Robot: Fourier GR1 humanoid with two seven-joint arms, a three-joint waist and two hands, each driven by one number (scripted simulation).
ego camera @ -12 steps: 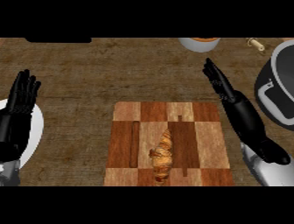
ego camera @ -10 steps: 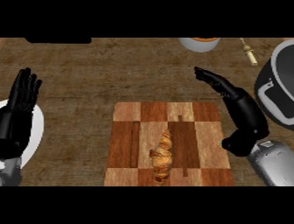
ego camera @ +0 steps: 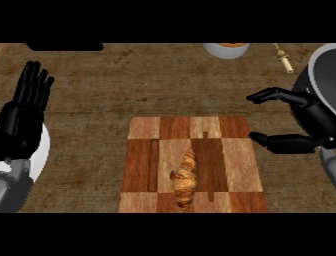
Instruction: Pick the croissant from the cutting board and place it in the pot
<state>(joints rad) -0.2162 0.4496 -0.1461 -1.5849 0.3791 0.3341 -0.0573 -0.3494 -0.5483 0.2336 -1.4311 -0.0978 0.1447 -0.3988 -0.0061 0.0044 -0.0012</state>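
Head view — the only one: the croissant (ego camera: 184,176) lies lengthwise on the board (ego camera: 234,165), low in the frame's middle, untouched; nothing holds it. The right hand (ego camera: 304,127) sits at right of centre, just off the board's upper right corner, with the fingers hooked over at top and the thumb stretched out below, a wide gap between them and nothing in it; it is near the croissant but well apart from touching it. Behind that hand, at the right edge, curves the grey rim of the pot (ego camera: 320,65), partly hidden by the wrist. The left hand (ego camera: 22,117) rests at the left edge, fingers straight, pressed close together and pointing up, over a white plate (ego camera: 42,150).

Risks, as I judge them — the croissant lies broadside to the hand, so a closing from the side may pinch only a tip and let it swing or slip; flaky pastry could also crush. The carry to the pot passes close to its rim; a low lift might knock the croissant against it.

No brand, label or writing can be read anywhere; the cup (ego camera: 226,49) and the small bottle (ego camera: 282,56) at the top bear nothing legible.
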